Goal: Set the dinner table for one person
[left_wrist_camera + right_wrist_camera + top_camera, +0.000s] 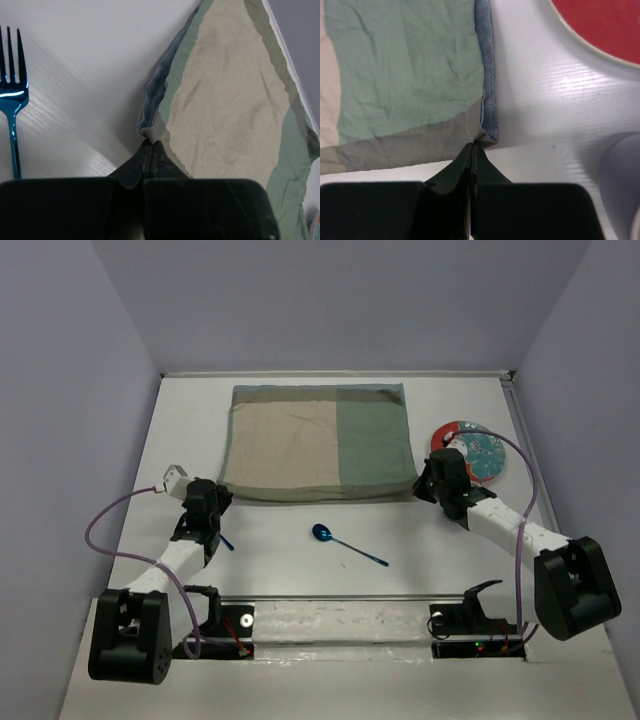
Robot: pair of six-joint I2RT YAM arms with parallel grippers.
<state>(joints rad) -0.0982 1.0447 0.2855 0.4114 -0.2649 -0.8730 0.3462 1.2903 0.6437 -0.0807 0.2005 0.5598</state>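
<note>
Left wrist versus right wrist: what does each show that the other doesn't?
Left wrist only: a blue fork on the dinner table, left of the left gripper. Right wrist: more of a red plate, up-right of the right gripper; the left wrist shows just a sliver of it. Both: the placemat, one corner pinched in that arm's shut fingertips.

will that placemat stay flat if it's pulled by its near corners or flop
Probably floppy: the placemat is creased cloth, and its corner bunches where the left end effector pinches it. Likely light, so it should slide on the smooth table.
</note>
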